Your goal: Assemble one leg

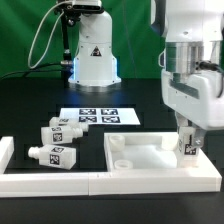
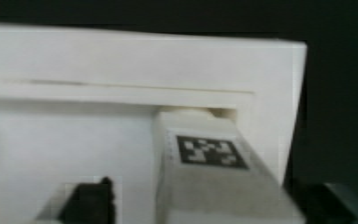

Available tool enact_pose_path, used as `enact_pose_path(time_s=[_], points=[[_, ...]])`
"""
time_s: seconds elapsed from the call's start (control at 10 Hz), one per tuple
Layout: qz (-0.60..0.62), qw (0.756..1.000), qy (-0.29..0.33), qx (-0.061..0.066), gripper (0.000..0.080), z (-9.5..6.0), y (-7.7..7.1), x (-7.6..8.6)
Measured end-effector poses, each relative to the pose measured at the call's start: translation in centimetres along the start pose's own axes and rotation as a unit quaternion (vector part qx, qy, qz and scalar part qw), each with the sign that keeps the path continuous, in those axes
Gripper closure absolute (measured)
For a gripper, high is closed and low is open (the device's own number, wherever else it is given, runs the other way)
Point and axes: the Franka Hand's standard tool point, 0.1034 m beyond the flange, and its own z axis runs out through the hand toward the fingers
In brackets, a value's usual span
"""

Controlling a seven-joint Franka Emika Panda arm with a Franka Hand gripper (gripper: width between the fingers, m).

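My gripper (image 1: 188, 138) is shut on a white leg (image 1: 187, 146) and holds it upright over the front right corner of the flat white panel (image 1: 140, 157). In the wrist view the leg (image 2: 208, 165) runs between my dark fingers (image 2: 94, 200), its square tag facing the camera. Its far end meets the panel's (image 2: 87, 85) raised rim at a corner; the hole there is hidden by the leg. More loose legs (image 1: 60, 130) lie on the black table at the exterior view's left, one nearer the front (image 1: 50, 155).
The marker board (image 1: 100, 116) lies behind the panel. A white fence (image 1: 100, 183) runs along the front edge, with a raised end at the left (image 1: 5, 150). A white robot base (image 1: 92, 55) with cables stands at the back.
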Motion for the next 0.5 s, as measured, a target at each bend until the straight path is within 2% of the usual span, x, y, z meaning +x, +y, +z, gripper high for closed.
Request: enact_pose_path(time_s=[0.1,0.3,0.4,0.5], points=[[-0.048,0.999,0.002,0.009,0.0193,-0.1,-0.4,0.0],[-0.229,0.973,-0.005,0.011,0.0163,-0.4,-0.9,-0.5],[-0.231,0.973,-0.003,0.017,0.0152,-0.3,-0.9,-1.3],[-0.272,0.962,-0.003,0.016,0.0151,-0.3,-0.8,-1.4]])
